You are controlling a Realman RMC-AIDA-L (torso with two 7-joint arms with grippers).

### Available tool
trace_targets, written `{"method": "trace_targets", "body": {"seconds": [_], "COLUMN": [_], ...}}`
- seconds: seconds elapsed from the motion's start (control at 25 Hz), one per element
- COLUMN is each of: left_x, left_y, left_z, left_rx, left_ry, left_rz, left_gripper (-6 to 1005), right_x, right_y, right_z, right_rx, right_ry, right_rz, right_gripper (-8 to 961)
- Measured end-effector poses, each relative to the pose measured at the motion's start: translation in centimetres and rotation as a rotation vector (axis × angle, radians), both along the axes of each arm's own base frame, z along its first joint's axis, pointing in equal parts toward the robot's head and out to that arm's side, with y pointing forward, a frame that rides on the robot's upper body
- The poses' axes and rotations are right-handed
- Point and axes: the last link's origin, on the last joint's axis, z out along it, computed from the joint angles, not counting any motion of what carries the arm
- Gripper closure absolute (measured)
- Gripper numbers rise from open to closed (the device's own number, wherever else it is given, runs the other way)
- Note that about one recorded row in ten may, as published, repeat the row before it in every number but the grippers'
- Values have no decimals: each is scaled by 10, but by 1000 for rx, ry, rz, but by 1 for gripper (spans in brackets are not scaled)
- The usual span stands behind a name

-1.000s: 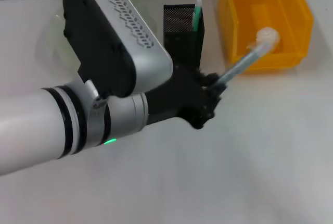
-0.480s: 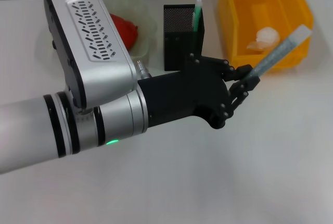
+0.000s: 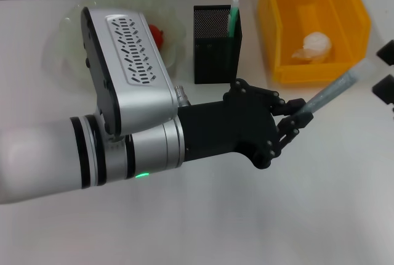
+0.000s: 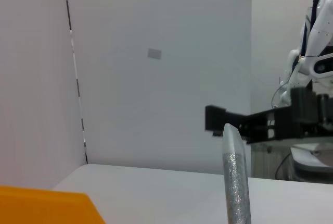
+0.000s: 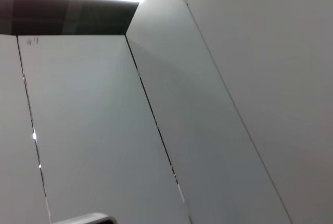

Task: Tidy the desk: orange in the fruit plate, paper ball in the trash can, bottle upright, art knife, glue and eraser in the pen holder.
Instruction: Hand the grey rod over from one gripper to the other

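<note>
My left gripper (image 3: 294, 119) is shut on the glue (image 3: 329, 95), a grey stick held above the table and pointing toward the right edge; it also shows in the left wrist view (image 4: 235, 182). My right gripper (image 3: 388, 71) is at the right edge, open, its fingers just beyond the glue's tip. The orange (image 3: 159, 34) lies in the fruit plate (image 3: 68, 37). The art knife (image 3: 233, 21) stands in the pen holder (image 3: 215, 43). The paper ball (image 3: 315, 44) lies in the trash can (image 3: 360, 31). A ribbed metal connector (image 3: 180, 94), part of my left arm, sticks out from it. The eraser is hidden.
My left forearm (image 3: 123, 135) covers much of the table's left and middle. The trash can's corner (image 4: 47, 206) shows in the left wrist view, with my right gripper's black fingers (image 4: 216, 119) farther off. The right wrist view shows only walls and ceiling.
My left wrist turned and the glue swung down from over the trash can to in front of it. My right gripper came into view at the right edge. The orange became visible.
</note>
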Motion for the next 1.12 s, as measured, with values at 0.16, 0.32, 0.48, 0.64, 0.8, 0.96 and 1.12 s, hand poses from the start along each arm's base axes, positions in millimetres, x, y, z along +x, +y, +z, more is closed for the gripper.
{"method": "trace_targets", "body": {"seconds": [0.16, 0.32, 0.48, 0.64, 0.8, 0.96, 1.12], "left_x": [0, 0, 1, 1, 0, -1, -1], "left_y": [1, 1, 0, 0, 0, 1, 1], "left_z": [-5, -5, -5, -5, -5, -6, -10], "left_rx": [-14, -14, -28, -30, -33, -36, -52], "left_ry": [7, 7, 5, 3, 5, 7, 13], "left_rz": [-8, -8, -18, -20, -16, -15, -19], "left_gripper": [873, 872, 872, 872, 872, 874, 875], "right_x": [-4, -6, -8, -8, -8, -8, -8], "right_y": [8, 13, 17, 17, 17, 13, 10], "right_z": [-7, -12, -14, -16, -17, -17, -17], "right_rx": [-54, -101, -132, -135, -136, -92, -75], "right_ry": [-21, -41, -62, -77, -97, -122, -121], "right_rz": [9, 8, 19, 20, 32, 61, 76], "right_gripper": [272, 275, 279, 487, 578, 670, 761]}}
